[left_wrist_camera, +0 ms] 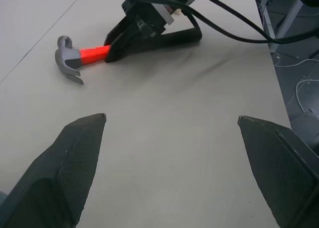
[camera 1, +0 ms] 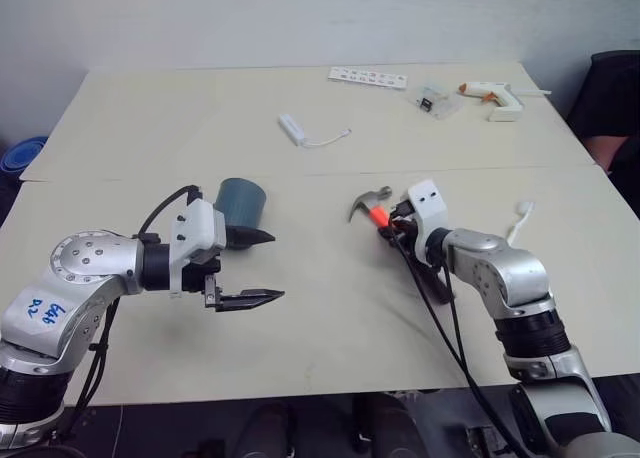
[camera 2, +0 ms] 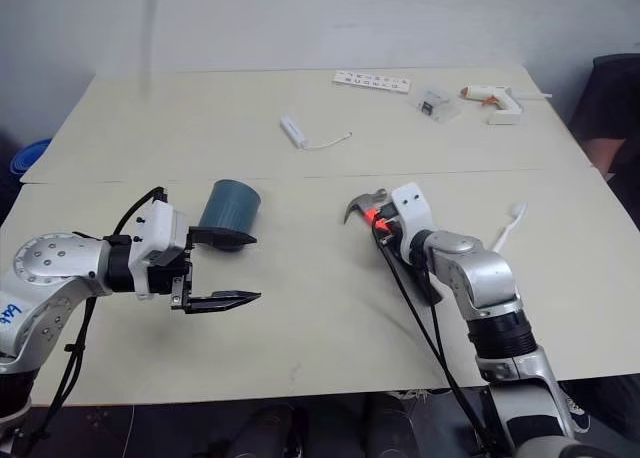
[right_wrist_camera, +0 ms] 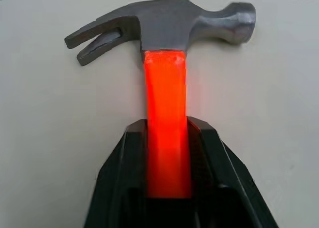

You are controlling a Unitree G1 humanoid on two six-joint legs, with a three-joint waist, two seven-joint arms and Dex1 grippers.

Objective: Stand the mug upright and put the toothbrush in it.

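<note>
Oddly, neither of the task's own things is being handled at this moment: the right gripper (right_wrist_camera: 168, 153) is pinching the orange neck of the claw hammer (camera 1: 371, 206), its jaws pressed against either side of the handle just below the grey head, while the hammer is lying flat on the pale surface (camera 1: 320, 328) near the middle. The left gripper (camera 1: 252, 268) is hovering with its jaws spread wide and nothing between them, pointing toward the middle of the surface. The mug (camera 1: 243, 203) is lying on its side just behind the left gripper's upper finger, its round base facing the robot and its mouth turned away, so it is not yet standing upright. The toothbrush (camera 1: 520, 221) is resting on the surface to the right of the right arm, apart from the hammer and well apart from the mug. By the look of it, the robot is clearing the hammer aside rather than starting the task proper, so both steps are waiting to be done. The next move is likely calling for the hammer to be set down out of the way, then for the open left jaws to be turning toward the mug's wall or rim and tipping it onto its base, taking care that the round body is not rolling away.
</note>
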